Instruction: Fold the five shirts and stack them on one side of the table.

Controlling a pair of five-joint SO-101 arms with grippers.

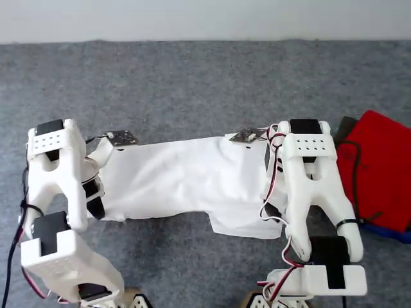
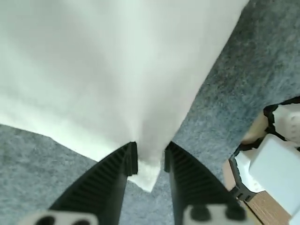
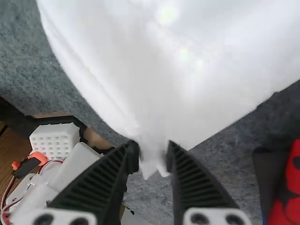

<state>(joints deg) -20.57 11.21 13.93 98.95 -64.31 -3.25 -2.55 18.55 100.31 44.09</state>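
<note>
Grey felt-covered tabletop [image 1: 192, 83] carries a white cloth shirt [image 1: 180, 179], stretched across the centre from 9 o'clock to 3 o'clock. A folded red cloth shirt [image 1: 379, 167] lies at the 3 o'clock edge of the tabletop, on top of a blue garment [image 1: 393, 233]. The left claw [image 2: 150, 157], at the 9 o'clock end of the white cloth shirt, is clamped on its edge. The right claw [image 3: 152, 154] is clamped on the edge at the opposite, 3 o'clock end.

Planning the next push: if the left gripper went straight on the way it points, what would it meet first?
The shirt: its edge sits in the left gripper, and more of the white cloth lies straight ahead.
</note>
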